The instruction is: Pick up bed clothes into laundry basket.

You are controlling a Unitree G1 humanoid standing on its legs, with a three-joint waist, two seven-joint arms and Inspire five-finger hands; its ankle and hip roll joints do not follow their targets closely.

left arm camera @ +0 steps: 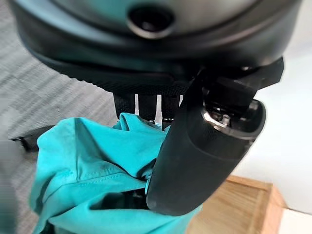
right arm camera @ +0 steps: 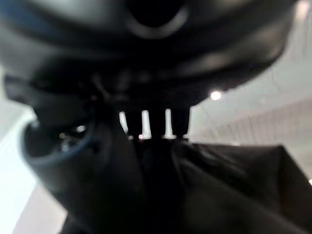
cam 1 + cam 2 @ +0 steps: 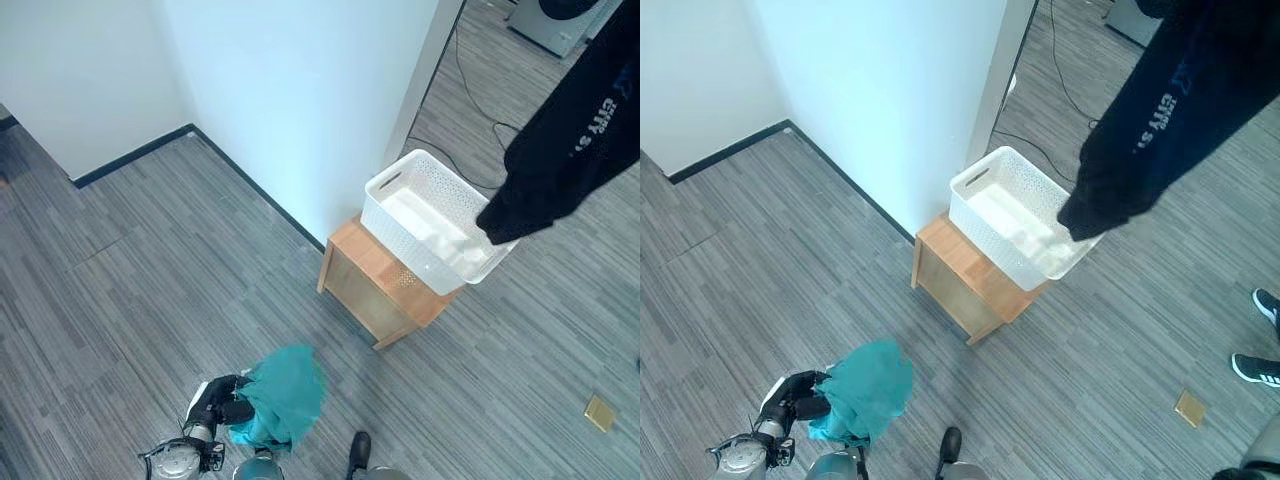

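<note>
My right hand [image 2: 102,161], fingers clamped on the black garment [image 3: 570,140], hangs it lengthwise with its lower end over the white laundry basket [image 3: 400,190], while my left hand [image 1: 204,146] pinches the teal cloth [image 3: 285,395] low, well short of the basket.

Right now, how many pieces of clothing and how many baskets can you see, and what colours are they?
Teal garment, held in the left hand: 1
Black garment, hanging over the basket, held in the right hand: 1
White laundry basket on the wooden stand: 1
Total: 3
</note>
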